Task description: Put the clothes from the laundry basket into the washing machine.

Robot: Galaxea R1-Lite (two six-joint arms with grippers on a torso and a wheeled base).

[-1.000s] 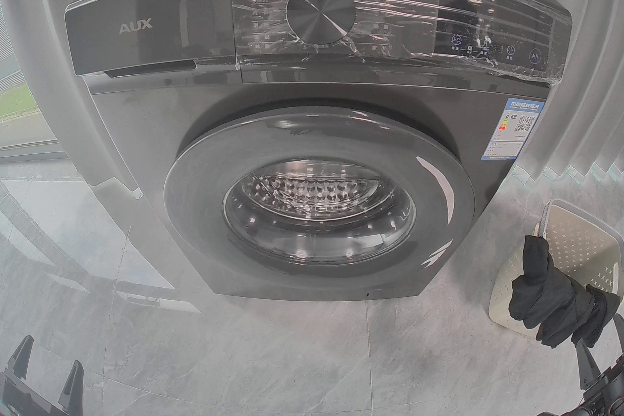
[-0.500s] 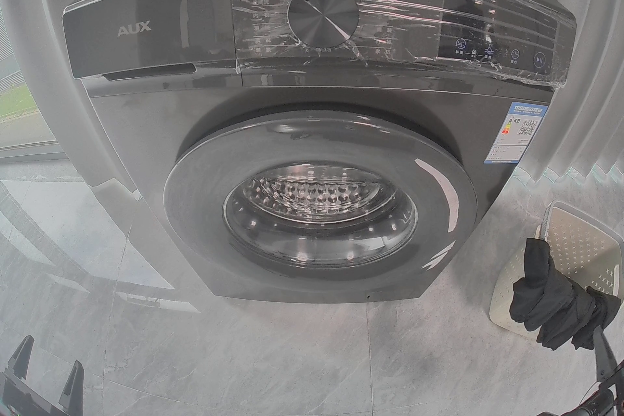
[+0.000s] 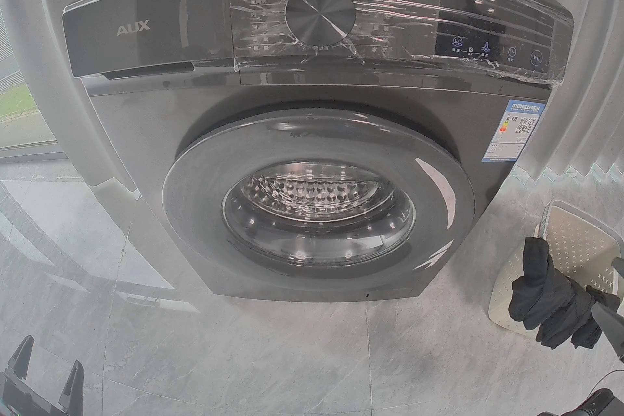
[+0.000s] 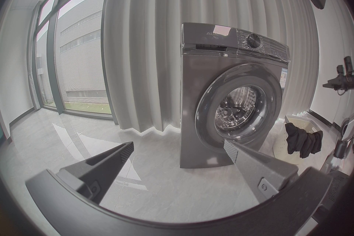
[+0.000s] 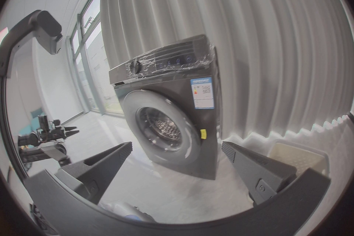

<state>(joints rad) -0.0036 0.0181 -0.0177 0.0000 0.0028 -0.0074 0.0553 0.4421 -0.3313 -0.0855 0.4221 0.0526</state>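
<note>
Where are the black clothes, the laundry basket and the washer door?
clothes (image 3: 549, 300), head view, middle of the dark bundle draped over the basket rim.
basket (image 3: 578, 242), head view, bare perforated inner wall.
door (image 3: 318, 212), head view, its round glass window.

Laundry basket cut by right edge, partly behind draped black clothes; left claw base cut off below.

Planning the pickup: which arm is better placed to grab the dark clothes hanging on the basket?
Right. The right gripper is open beside the dark clothes on the basket; the left gripper is far across the floor.
</note>
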